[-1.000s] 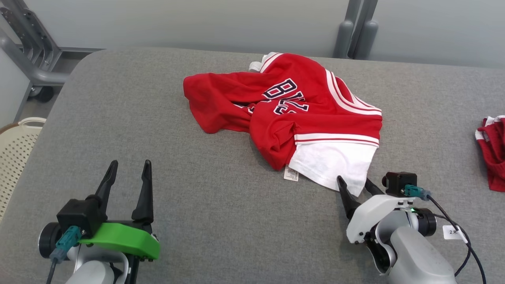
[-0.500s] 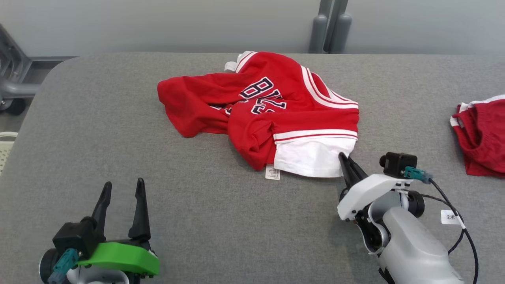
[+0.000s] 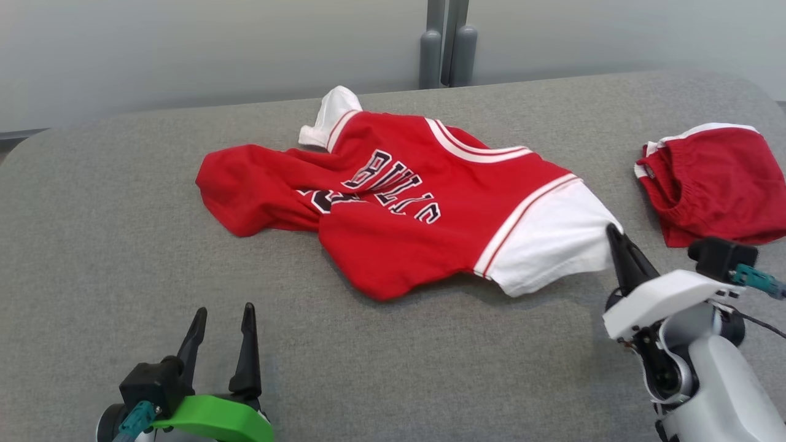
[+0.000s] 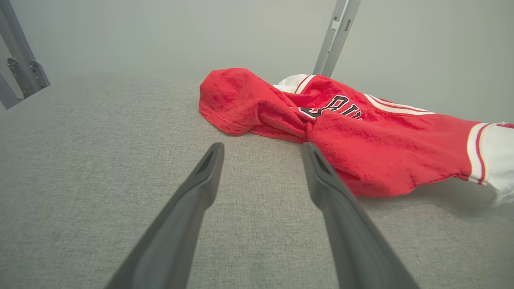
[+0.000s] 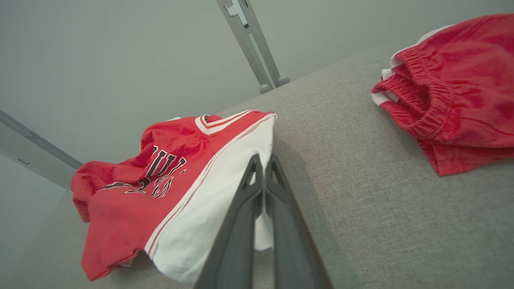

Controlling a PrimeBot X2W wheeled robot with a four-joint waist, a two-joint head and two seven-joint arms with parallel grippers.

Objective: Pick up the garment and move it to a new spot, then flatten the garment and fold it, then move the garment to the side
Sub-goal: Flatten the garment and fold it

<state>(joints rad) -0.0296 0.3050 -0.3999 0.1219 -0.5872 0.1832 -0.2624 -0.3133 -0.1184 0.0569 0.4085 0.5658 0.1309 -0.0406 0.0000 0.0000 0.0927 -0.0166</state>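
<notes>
Evidently for hauling it elsewhere, the right gripper (image 3: pixel 614 236) clamped thin on the white sleeve (image 3: pixel 552 245) of the red Bulls jersey (image 3: pixel 393 227), which sprawled beyond its fingertips on the grey table (image 3: pixel 430 356). The left gripper (image 3: pixel 225 308) sat spread wide and empty, the jersey ahead to its right.

We cannot read the dark lettering on the garment (image 3: pixel 393 245) whole: its lower row sinks into a fold. The red shorts (image 3: pixel 718 184) by the right edge of the table (image 3: pixel 92 245) run out of the head view; the base of the left gripper (image 3: pixel 225 308) is cut off below.
</notes>
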